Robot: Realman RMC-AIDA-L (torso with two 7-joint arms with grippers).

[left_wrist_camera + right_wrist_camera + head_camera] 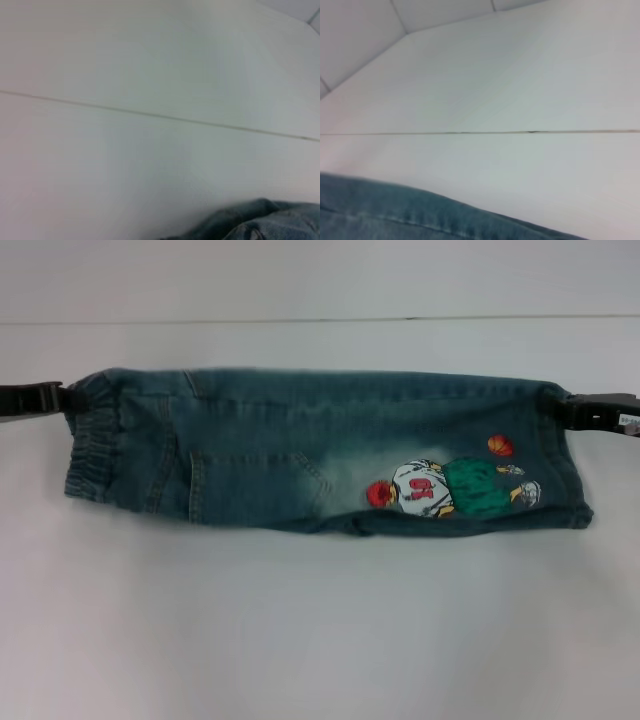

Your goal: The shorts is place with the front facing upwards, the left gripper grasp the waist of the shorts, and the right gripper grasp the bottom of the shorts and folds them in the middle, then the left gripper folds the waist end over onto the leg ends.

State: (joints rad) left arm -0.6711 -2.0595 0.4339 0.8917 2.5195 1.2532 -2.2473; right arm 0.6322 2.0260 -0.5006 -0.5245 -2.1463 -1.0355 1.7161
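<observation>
The left gripper (pixel 62 397) has its jaws clenched on the far corner of the waist (pixel 92 445), right where the ruched elastic band begins. Across from it, the right gripper (pixel 562 406) has its jaws clamped on the far corner of the bottom of the shorts (pixel 565 465), its small white label showing on the arm behind.

Between the two, the shorts (pixel 300 455) are drawn out long across the white counter (pixel 320 620), folded lengthwise into a narrow band, waist toward the robot's left and leg ends toward its right. The far edge is pulled fairly straight between the grippers; the near edge lies on the counter. The cartoon patch (pixel 450 485) faces up near the hem end.

Each wrist view catches only a strip of denim against the pale counter.
</observation>
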